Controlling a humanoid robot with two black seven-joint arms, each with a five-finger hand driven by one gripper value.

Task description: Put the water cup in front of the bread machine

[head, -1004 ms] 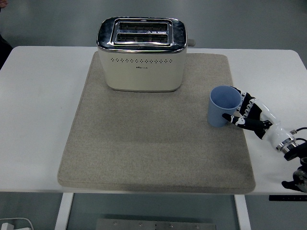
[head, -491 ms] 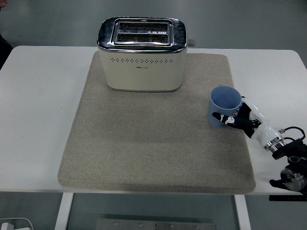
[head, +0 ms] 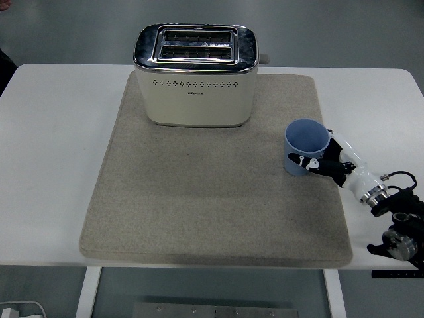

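Head view: upright blue cup point(head: 305, 147) in right hand point(head: 329, 162).

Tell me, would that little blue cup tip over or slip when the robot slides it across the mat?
The blue cup looks empty, so probably light and easy to tip. It seems rigid and smooth, so it might slip, though the right robot hand wraps its side. The grey mat looks textured and may drag at its base if pushed.
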